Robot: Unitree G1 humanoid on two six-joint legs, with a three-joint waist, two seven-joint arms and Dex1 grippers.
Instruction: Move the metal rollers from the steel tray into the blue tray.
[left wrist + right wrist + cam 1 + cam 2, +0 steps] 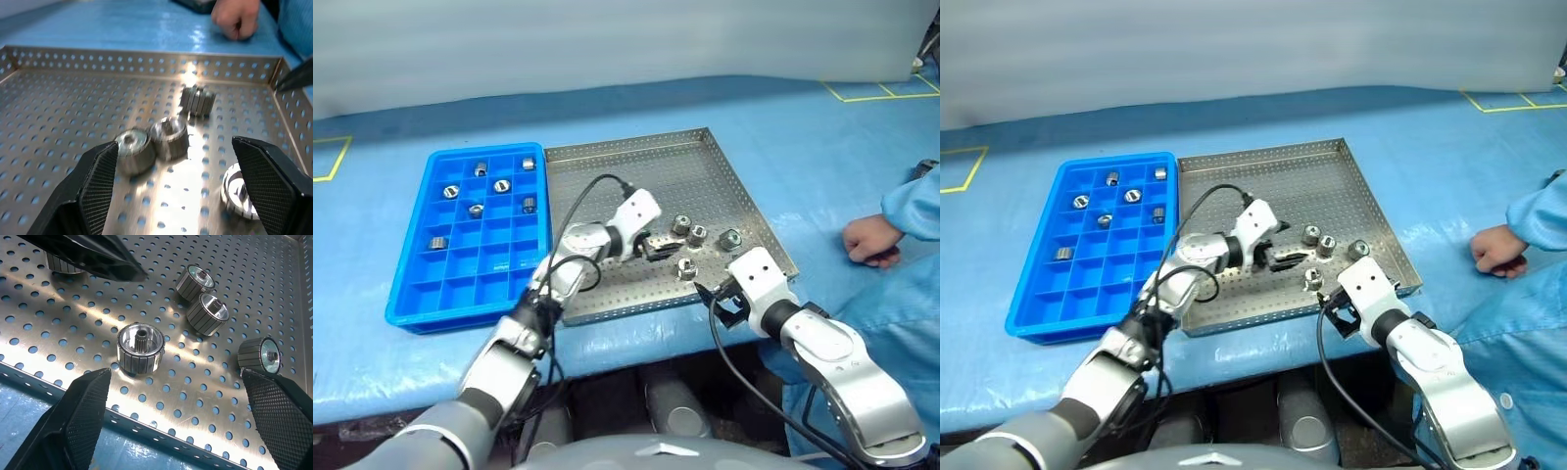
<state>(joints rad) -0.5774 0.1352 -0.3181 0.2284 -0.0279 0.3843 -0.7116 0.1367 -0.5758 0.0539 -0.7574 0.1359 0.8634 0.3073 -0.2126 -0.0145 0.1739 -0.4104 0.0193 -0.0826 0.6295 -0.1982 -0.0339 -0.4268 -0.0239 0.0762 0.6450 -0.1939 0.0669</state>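
The steel tray (636,162) lies in the middle of the table and holds several metal rollers on its right half. Two stand as a pair (689,229), one stands further right (730,237) and one nearer the front rim (685,267). My left gripper (656,247) hovers low over the tray just left of them, open and empty. Its wrist view shows the pair (169,138) just beyond its fingertips (98,186). My right gripper (720,294) is open over the tray's front rim, with the nearest roller (140,348) just ahead. The blue tray (470,284) on the left holds several rollers (502,184).
A person's hand (871,240) with a light blue sleeve rests on the blue table cover, right of the steel tray. Black cables run along both arms. One black finger of my left gripper (98,254) lies over another roller (61,262) in the right wrist view.
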